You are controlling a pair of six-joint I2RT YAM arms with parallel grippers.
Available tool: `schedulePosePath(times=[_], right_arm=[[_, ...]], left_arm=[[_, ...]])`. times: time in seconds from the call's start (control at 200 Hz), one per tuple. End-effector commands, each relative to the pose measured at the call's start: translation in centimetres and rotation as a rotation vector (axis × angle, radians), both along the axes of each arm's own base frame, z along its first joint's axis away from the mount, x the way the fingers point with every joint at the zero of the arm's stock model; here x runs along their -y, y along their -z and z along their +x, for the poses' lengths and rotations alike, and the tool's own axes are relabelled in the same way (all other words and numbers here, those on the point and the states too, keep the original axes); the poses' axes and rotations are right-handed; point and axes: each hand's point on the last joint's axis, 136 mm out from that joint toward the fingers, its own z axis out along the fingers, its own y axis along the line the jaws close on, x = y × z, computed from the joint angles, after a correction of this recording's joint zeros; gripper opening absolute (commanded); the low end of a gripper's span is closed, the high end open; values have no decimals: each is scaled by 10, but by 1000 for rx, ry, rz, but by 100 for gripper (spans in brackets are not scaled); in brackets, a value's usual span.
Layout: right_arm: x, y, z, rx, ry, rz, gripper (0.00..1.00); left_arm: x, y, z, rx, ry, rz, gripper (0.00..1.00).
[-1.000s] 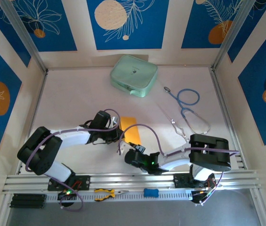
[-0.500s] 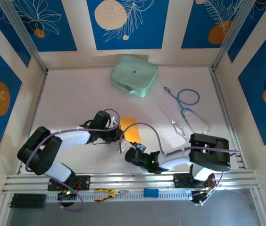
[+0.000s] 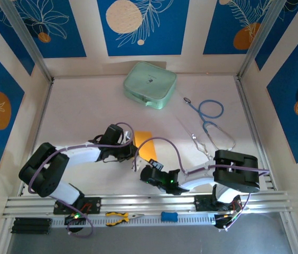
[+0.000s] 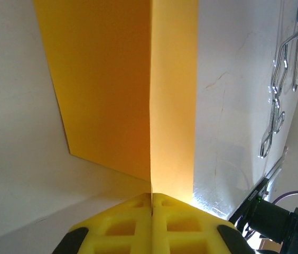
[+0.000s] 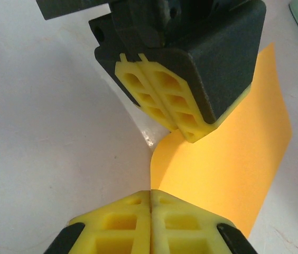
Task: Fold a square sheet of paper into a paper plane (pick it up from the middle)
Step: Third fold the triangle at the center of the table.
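Top view: the folded square sheet of paper [image 3: 145,142] lies near table [image 3: 80,106] centre, long axis roughly 12–6 o'clock. Bare surface lies at 9 and 11 o'clock, and the green case [image 3: 150,84] sits well off at 12. The left gripper [image 4: 151,197] clamps the sheet from 9 o'clock — the right gripper [image 5: 150,194], fingers together, nips its 6 o'clock edge.

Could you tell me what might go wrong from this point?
1. The left gripper and right gripper are both shut on the paper, close together; pulling apart could tear it.
2. The paper bows between them, so a fold pressed now may come out crooked.
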Motion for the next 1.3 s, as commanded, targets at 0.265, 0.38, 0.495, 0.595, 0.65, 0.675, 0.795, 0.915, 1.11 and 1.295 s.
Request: schedulePosePath(times=[0.265,0.38,0.495,0.595,0.65,0.675,0.795,0.915,1.11,1.295], right_arm=[[-1,-4,-2,-63,6,66,1],[-3,-3,-3,-123,7,100,1],[-5,-1,-6,-258,12,164,1],[-8,-4,-12,-396,-11,248,1],[-9,-7,-12,-466,-10,294,1],[-9,-8,-13,-499,-14,310,1],[-8,-12,-11,-607,-5,366,1],[-7,-6,-9,-680,36,352,0],[-8,1,-6,-792,94,407,0],[-8,2,-5,-850,108,456,0]], left_arm=[[-9,-4,3,18,-20,23,7],[-18,-9,6,42,-31,62,18],[-31,-20,11,74,-47,113,37],[-43,-34,20,99,-59,152,46],[-45,-45,26,117,-53,155,47],[-45,-49,30,126,-52,152,47],[-33,-63,48,142,-19,91,46],[-13,-62,62,114,45,40,38],[13,-53,77,89,120,-38,24],[25,-29,79,36,177,-14,17]])
